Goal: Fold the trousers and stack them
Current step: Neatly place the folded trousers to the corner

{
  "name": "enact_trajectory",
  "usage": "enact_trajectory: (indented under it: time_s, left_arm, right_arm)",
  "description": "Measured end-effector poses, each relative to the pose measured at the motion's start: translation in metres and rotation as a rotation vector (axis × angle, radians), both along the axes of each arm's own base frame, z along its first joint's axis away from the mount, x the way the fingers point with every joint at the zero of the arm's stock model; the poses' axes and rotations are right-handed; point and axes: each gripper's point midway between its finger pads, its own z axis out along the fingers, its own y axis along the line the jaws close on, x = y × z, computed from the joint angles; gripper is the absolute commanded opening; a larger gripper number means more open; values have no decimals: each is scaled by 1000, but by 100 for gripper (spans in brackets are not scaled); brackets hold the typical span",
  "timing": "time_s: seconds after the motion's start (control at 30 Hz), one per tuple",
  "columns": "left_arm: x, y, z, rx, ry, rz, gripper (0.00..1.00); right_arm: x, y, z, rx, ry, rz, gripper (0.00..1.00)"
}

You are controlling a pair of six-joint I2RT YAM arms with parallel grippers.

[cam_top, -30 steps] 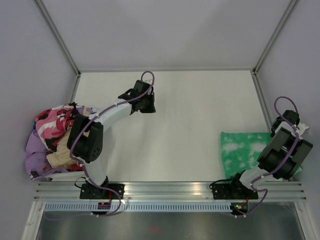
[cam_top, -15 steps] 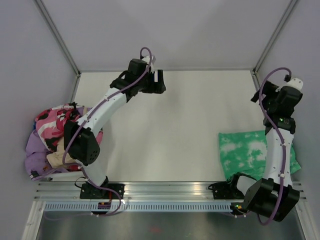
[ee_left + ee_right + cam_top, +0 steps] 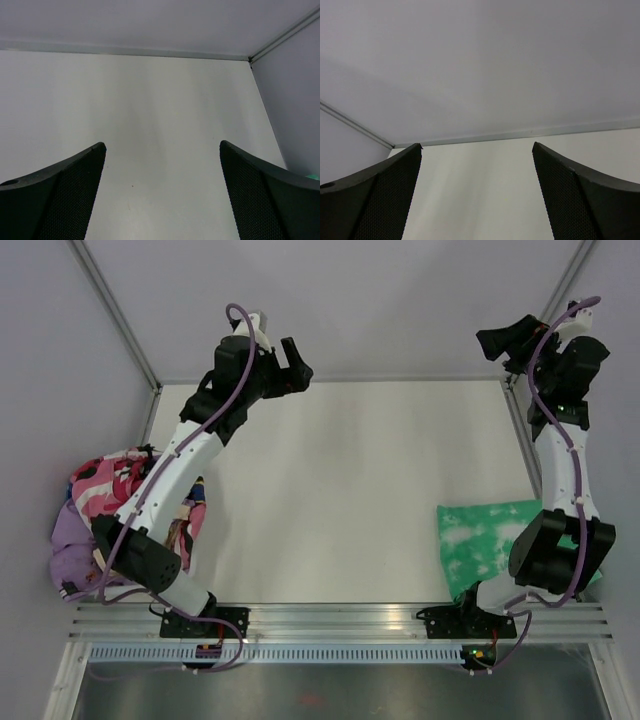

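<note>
Green trousers lie folded flat at the tabletop's near right edge, so that piece looks done, a heap of mixed clothes at its left edge awaits folding, and left jaws and right jaws stand wide open, empty, high over its far corners.

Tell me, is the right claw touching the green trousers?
Apart. The top view shows the right gripper at the far corner, well away from the trousers.

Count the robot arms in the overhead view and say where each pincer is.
2. The left arm reaches toward the table's far-left corner, left pincer open. The right arm stretches toward the far-right corner, right pincer open. None looks hidden.
</note>
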Motion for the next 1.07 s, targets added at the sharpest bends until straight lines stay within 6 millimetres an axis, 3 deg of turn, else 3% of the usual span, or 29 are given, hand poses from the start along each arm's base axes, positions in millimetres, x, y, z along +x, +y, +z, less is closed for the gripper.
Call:
enact_trajectory:
  time_s: [0.13, 0.23, 0.33, 0.43, 0.5, 0.57, 0.73, 0.87, 0.97, 1.07]
  left_arm:
    - [-7, -2, -25, -50, 113, 26, 100]
    - [-12, 4, -44, -43, 180, 49, 100]
    - [-11, 12, -58, -28, 208, 66, 100]
    - [-10, 17, -66, -2, 215, 60, 100]
    - [-10, 16, -64, 13, 200, 32, 100]
    - [-8, 14, -60, 25, 173, 6, 100]
    - [-4, 12, -60, 58, 131, -22, 100]
    - [-7, 17, -83, 95, 164, -18, 100]
    - [-17, 31, -96, 106, 199, 1, 100]
    - [-26, 58, -90, 21, 208, 32, 100]
  right_arm:
    - [27, 1, -33, 60, 100, 30, 98]
    - [27, 25, -53, 55, 174, 74, 98]
    - [18, 97, -60, 0, 196, 168, 98]
    - [-12, 178, -70, -35, 231, 327, 98]
    - [-30, 206, -75, -53, 282, 390, 98]
    - [-32, 202, -76, -68, 321, 367, 98]
    - [-39, 167, -84, -88, 348, 216, 98]
    - [-56, 157, -97, -98, 372, 158, 98]
    - [-55, 154, -97, -115, 367, 144, 98]
    - [-53, 153, -97, -129, 352, 137, 98]
